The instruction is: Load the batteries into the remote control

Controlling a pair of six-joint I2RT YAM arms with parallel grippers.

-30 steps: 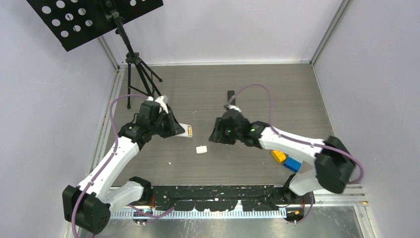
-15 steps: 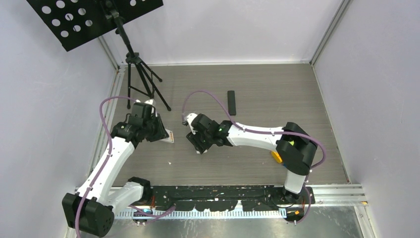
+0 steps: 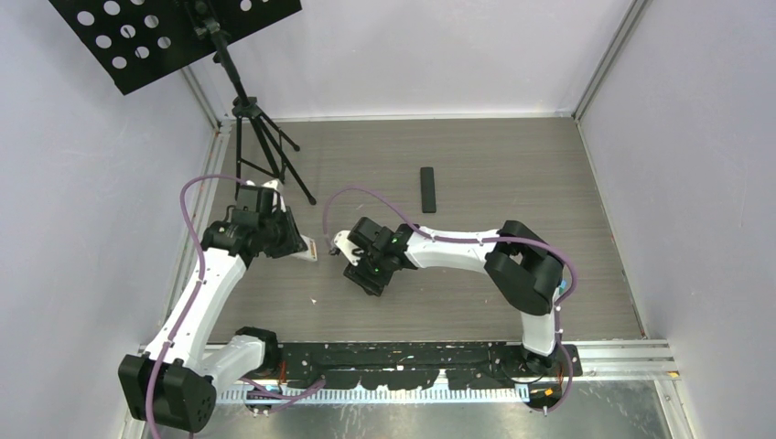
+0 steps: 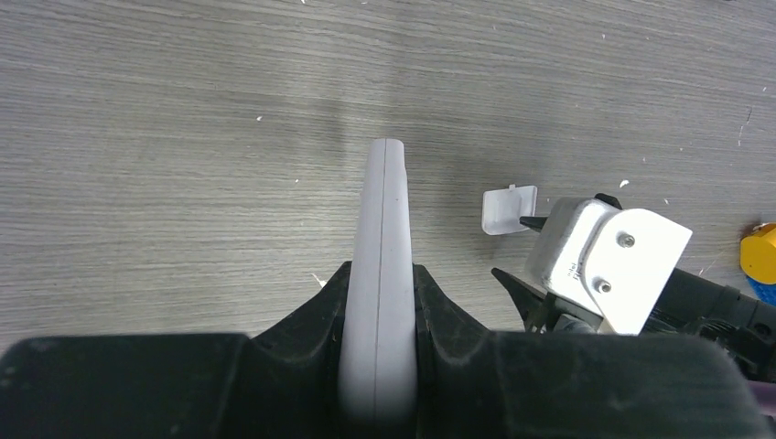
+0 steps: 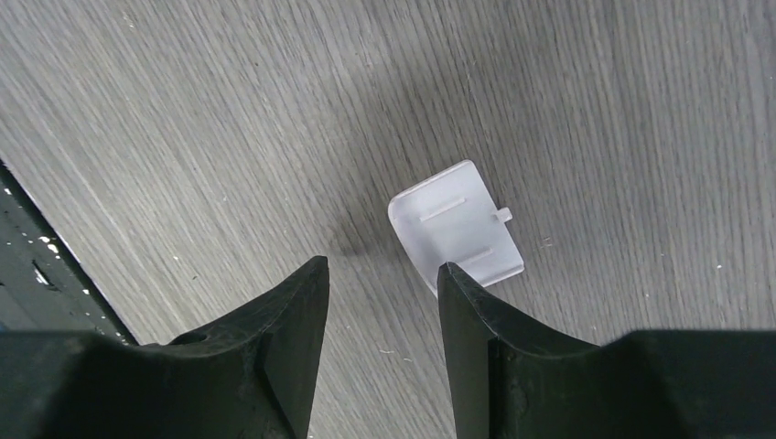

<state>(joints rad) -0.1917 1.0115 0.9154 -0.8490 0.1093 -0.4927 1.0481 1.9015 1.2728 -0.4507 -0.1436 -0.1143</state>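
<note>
My left gripper [image 4: 380,270] is shut on the pale grey remote control [image 4: 384,210], which sticks out edge-up between its fingers. From above, that gripper [image 3: 291,240] sits left of centre with the remote's tip [image 3: 311,249] pointing right. A small white battery cover [image 5: 455,229] lies flat on the table. My right gripper [image 5: 382,265] hovers open just over it, one fingertip [image 5: 458,283] at the cover's near edge. The left wrist view shows the same cover [image 4: 508,208] beside the right wrist's white mount [image 4: 608,261]. From above, the right gripper [image 3: 366,279] hides the cover. A battery shows in the remote's open end.
A black bar-shaped object [image 3: 426,188] lies toward the back of the table. A black tripod stand [image 3: 261,137] with a perforated plate rises at the back left. A yellow block [image 4: 759,254] shows at the right edge of the left wrist view. A black rail [image 3: 412,352] runs along the near edge.
The right arm has moved a little left and down and now sits over the white cover. The left gripper has drawn back to the left with the remote.
</note>
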